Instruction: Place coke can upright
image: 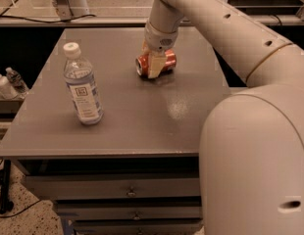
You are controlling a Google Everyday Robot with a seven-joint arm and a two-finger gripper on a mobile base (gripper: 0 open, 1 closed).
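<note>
Find the coke can (167, 61) lying sideways toward the bench's (117, 126) far edge, under the gripper (156, 62); clamped or not, cannot tell. Grip squarely across the body, lift clear, turn vertical, lower onto its base.

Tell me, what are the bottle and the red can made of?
The bottle: clear plastic probably, see-through with a white cap. The can: likely thin painted metal, glossy red with a silvery end. The claw sits over the can.

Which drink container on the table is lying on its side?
The red coke can, with the gripper down over it; the clear water bottle stands upright.
</note>
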